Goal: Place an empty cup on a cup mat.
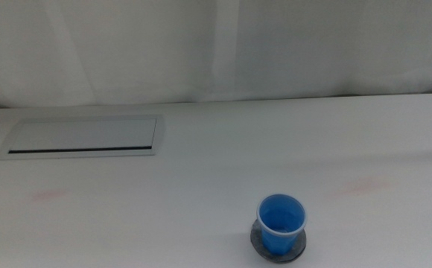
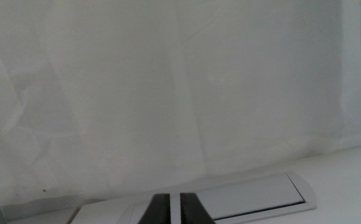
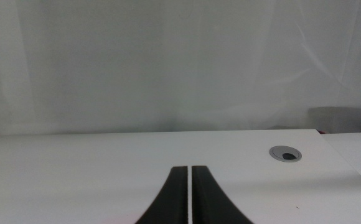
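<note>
The bright blue cup [image 1: 281, 221] stands upright and empty on the round grey cup mat [image 1: 278, 249], near the table's front edge, right of centre in the middle view. Neither arm shows in the middle view. My left gripper [image 2: 175, 208] appears only in the left wrist view, its jaws close together with a thin gap and nothing between them. My right gripper [image 3: 188, 196] appears only in the right wrist view, jaws likewise shut and empty. Neither wrist view shows the cup or the mat.
A flat grey cable hatch [image 1: 82, 137] lies in the table at the back left; it also shows in the left wrist view [image 2: 255, 196]. A round cable grommet [image 3: 285, 153] sits at the table's right side. White curtain behind.
</note>
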